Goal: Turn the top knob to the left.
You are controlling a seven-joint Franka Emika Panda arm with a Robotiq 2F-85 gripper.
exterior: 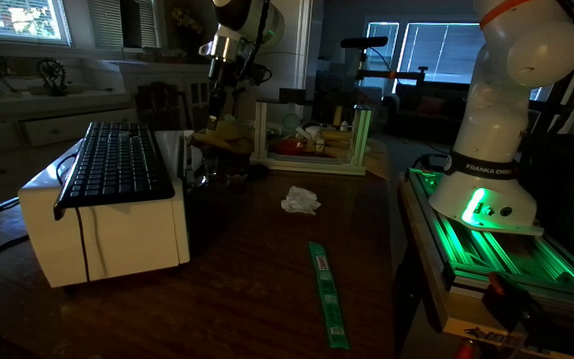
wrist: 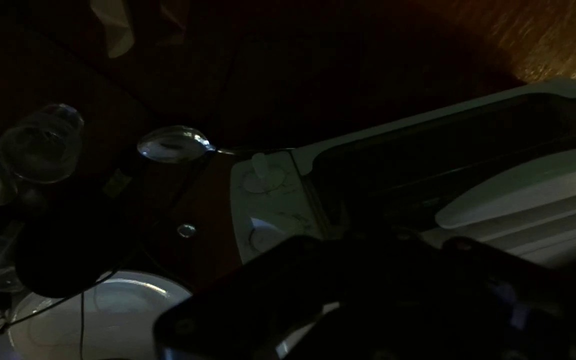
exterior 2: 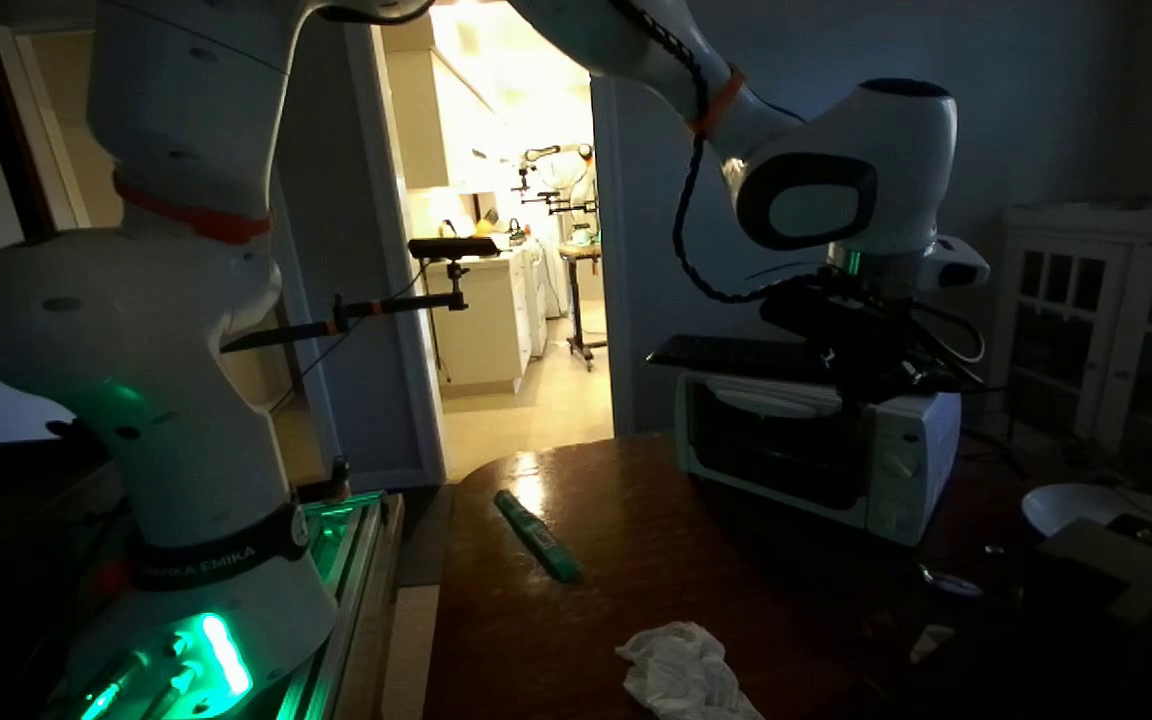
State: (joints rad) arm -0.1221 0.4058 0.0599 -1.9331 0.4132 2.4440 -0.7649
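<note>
The white toaster oven (exterior: 117, 239) also stands in an exterior view (exterior 2: 786, 445). Its control panel has two knobs, one above the other. The top knob (exterior 2: 901, 462) also shows in the wrist view (wrist: 264, 238), partly covered by my gripper's dark finger linkage. The lower knob (wrist: 263, 176) is in full sight there, its grip ridge standing out. My gripper (exterior: 212, 122) points down near the panel end of the oven, around its top edge. It also shows in an exterior view (exterior 2: 851, 398) and in the wrist view (wrist: 360, 222). It is very dark, looks shut, and shows nothing held.
A black keyboard (exterior: 117, 164) lies on the oven and overhangs its edge. Beside the panel are a spoon (wrist: 174, 145), a glass (wrist: 43, 145) and a white plate (wrist: 103, 320). A green packet (exterior: 329, 294) and crumpled white paper (exterior: 301, 200) lie on the table.
</note>
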